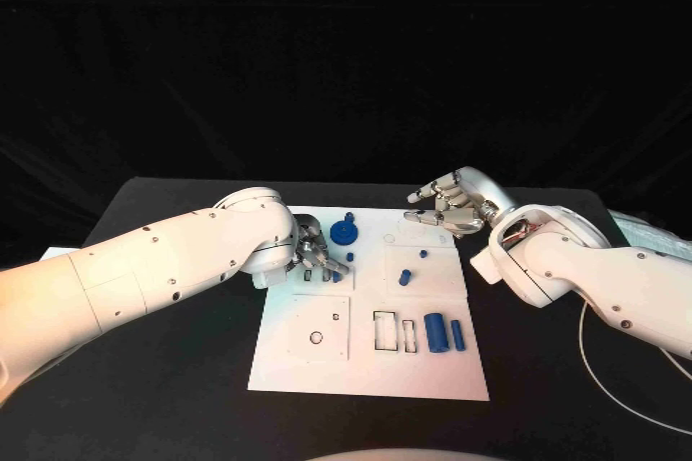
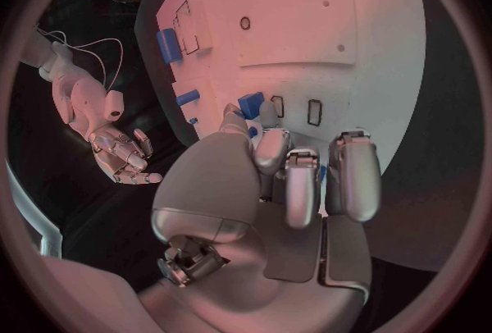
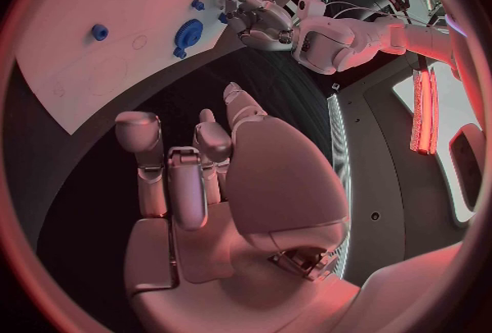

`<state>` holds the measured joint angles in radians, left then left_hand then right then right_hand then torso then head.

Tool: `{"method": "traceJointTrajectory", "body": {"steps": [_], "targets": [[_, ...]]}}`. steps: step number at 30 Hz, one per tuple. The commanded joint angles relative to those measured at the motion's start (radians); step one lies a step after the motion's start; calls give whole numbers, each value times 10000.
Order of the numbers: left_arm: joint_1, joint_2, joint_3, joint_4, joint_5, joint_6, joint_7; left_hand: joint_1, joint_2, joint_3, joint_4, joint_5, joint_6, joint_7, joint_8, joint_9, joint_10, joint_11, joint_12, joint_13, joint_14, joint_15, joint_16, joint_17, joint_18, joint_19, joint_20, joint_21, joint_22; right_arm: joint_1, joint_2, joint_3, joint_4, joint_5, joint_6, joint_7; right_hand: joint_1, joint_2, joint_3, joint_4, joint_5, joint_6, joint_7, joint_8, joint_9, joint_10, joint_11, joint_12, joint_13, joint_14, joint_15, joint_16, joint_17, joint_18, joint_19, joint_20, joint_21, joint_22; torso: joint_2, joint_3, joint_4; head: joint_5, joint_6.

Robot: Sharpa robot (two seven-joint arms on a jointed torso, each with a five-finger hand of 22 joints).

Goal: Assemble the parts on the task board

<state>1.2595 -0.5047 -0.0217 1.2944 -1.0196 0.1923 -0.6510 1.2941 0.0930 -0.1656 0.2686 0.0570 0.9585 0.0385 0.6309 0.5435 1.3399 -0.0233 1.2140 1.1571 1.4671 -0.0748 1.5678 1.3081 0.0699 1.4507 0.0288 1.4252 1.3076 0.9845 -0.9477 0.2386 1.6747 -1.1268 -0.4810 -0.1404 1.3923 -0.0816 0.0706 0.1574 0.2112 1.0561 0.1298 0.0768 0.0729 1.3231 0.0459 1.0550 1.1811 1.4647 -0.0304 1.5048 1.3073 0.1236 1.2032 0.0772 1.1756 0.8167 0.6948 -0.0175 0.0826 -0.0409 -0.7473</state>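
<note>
The white task board (image 1: 368,366) lies in the middle of the black table. My left hand (image 1: 313,260) rests over the board's left part, fingers curled in, and pinches a small blue part (image 2: 249,103) at its fingertips, close above the board. A round blue part (image 1: 343,231) stands just beyond that hand. Two small blue parts (image 1: 405,276) (image 1: 423,252) lie mid-board, and two blue cylinders (image 1: 436,333) (image 1: 457,333) lie at the right. My right hand (image 1: 450,206) hovers over the far right corner, fingers apart and holding nothing.
Two narrow rectangular slots (image 1: 385,331) and a round hole (image 1: 316,337) lie in the board's near half. A thin white cable (image 1: 588,346) loops on the table to the right of the board. Bare black table (image 1: 173,401) surrounds the board.
</note>
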Motion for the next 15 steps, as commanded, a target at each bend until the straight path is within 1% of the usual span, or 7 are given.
{"method": "traceJointTrajectory", "body": {"steps": [1, 5, 9, 11, 13, 14, 15], "targets": [[2, 32, -1, -30, -9, 324, -5, 176, 11, 94, -27, 46, -105, -2, 70, 30, 39, -54, 31, -1, 1037, -93, 30, 2627, -168, 20, -2, 63, 311, -13, 10, -2, 5, -34, 179, 25, -59, 13, 2, 46, 36, 40, -6, 28, 8, 27, -33, -3, -12, 788, 25, -33, 1493, 164, -66, 30, -47, -9, -6, 0, 13, -25, -8], [0, 39, -2, -32, 15, 346, 6, 624, 165, 440, -218, 59, -178, -41, 50, 99, 16, -89, -8, -14, 1037, -121, 30, 2627, -164, 6, -23, 59, 317, -19, 12, -4, 5, -34, 206, 31, -69, 23, 3, 58, 48, 55, -10, 34, 10, 35, -37, 11, -6, 787, 23, -36, 1490, 165, -70, 29, -54, -17, -11, 3, 18, -30, -23], [-1, 30, -2, -8, 40, 345, 23, 1475, 298, 1107, -663, 123, -349, -98, -80, 99, -88, -151, -143, -101, 1037, -180, 30, 2627, -153, -25, -75, 34, 289, -23, 14, -6, 9, -34, 235, 36, -69, 23, 3, 58, 48, 55, -10, 34, 10, 35, -37, 11, -6, 787, 23, -36, 1490, 165, -70, 29, -54, -17, -7, 3, 14, -38, -33], [-2, 9, -2, 24, 107, 328, 32, 1972, 311, 1616, -915, 391, -482, -90, -209, 67, -182, -158, -265, -177, 1037, -201, 30, 2627, -144, -54, -105, 6, 254, -27, 14, -7, 9, -34, 250, 38, -69, 23, 3, 58, 48, 55, -10, 34, 10, 35, -37, 11, -6, 787, 23, -36, 1490, 165, -70, 29, -54, -17, -6, 2, 15, -47, -32], [-3, -18, -2, 63, 203, 291, 41, 2165, 105, 2201, -977, 704, -562, -9, -329, 47, -264, -94, -417, -284, 1037, -158, 30, 2627, -140, -85, -94, -22, 224, -31, 14, -8, 9, -34, 258, 40, -74, 40, 9, 68, 63, 68, -14, 40, 12, 42, -40, 23, -2, 786, 21, -41, 1483, 165, -71, 28, -58, -20, -7, 2, 16, -51, -37], [-3, -35, -2, 86, 244, 266, 45, 2080, -206, 2799, -871, 736, -544, 72, -394, 56, -286, -47, -519, -358, 1037, -81, 30, 2627, -136, -102, -59, -36, 217, -33, 15, -9, 9, -34, 262, 41, -74, 40, 9, 68, 63, 68, -14, 40, 12, 42, -40, 23, -2, 786, 21, -41, 1483, 165, -71, 28, -58, -20, -10, 3, 15, -51, -46], [-4, -53, -2, 110, 276, 240, 50, 2017, -413, 3502, -783, 773, -516, 81, -435, 79, -289, -80, -592, -415, 1037, -60, 30, 2627, -132, -114, -18, -49, 212, -34, 15, -9, 8, -34, 266, 42, -74, 40, 9, 68, 63, 68, -14, 40, 12, 42, -40, 23, -2, 786, 21, -41, 1483, 165, -71, 28, -58, -20, -8, 4, 18, -54, -44]]}}
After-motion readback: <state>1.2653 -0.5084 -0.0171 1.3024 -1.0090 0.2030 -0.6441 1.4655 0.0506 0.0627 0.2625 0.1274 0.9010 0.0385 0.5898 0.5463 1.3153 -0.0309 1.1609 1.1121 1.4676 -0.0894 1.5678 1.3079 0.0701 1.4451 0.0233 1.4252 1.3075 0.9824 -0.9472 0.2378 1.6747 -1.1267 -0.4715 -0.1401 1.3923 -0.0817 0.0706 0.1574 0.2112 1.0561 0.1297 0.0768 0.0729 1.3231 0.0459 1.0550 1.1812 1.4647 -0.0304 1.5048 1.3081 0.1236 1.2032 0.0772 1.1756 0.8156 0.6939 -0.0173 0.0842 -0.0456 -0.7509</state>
